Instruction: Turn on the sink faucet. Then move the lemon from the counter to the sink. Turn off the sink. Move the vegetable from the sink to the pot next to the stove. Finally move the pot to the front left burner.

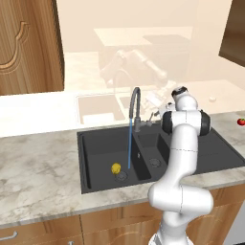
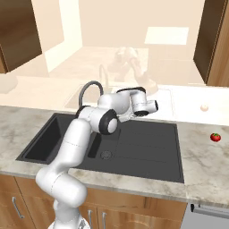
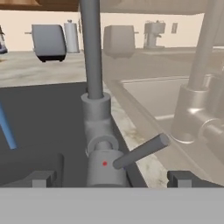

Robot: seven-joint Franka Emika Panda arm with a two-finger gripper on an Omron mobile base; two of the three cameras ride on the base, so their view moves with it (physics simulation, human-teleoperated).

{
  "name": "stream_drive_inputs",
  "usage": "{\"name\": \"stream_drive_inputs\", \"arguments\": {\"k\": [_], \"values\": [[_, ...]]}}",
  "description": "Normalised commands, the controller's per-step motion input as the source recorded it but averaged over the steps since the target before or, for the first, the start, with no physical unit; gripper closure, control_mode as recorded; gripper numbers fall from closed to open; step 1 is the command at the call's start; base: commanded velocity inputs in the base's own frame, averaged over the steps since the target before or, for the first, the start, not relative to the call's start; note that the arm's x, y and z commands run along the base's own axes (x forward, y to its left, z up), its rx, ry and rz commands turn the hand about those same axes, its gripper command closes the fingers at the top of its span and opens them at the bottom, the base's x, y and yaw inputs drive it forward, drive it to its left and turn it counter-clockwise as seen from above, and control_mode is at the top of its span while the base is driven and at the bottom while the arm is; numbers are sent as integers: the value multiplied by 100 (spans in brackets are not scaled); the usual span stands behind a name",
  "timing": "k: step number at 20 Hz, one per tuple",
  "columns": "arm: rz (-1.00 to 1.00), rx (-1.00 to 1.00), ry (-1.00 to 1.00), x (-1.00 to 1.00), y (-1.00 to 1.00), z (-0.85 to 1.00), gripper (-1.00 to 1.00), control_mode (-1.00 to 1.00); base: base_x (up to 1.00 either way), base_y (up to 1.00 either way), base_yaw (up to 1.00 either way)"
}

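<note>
Two fingertips of my gripper (image 3: 111, 178) stand apart around the slim dark grey faucet (image 3: 101, 144), lever at two o'clock.

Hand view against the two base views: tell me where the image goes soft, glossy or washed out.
Hand view: the sink faucet base and lever look soft so close, and a faint reflected tap shows in the glossy wall on the right. Left base view: the backsplash mirrors the arm and sink palely; the water stream is a flat blue line. Right base view: the same washed-out reflection, and even light without hard shadows.
</note>
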Motion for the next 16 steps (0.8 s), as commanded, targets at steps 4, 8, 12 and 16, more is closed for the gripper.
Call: {"name": "stream_drive_inputs", "arguments": {"k": [4, 8, 12, 16], "values": [[2, 0, 2, 4, 17, 0, -100, -100, 0, 0, 0], [3, 0, 2, 8, 20, 0, -100, -100, 0, 0, 0], [7, 0, 0, 3, 22, 0, -100, -100, 0, 0, 0], [10, 0, 0, 0, 25, 0, -100, -100, 0, 0, 0]]}}
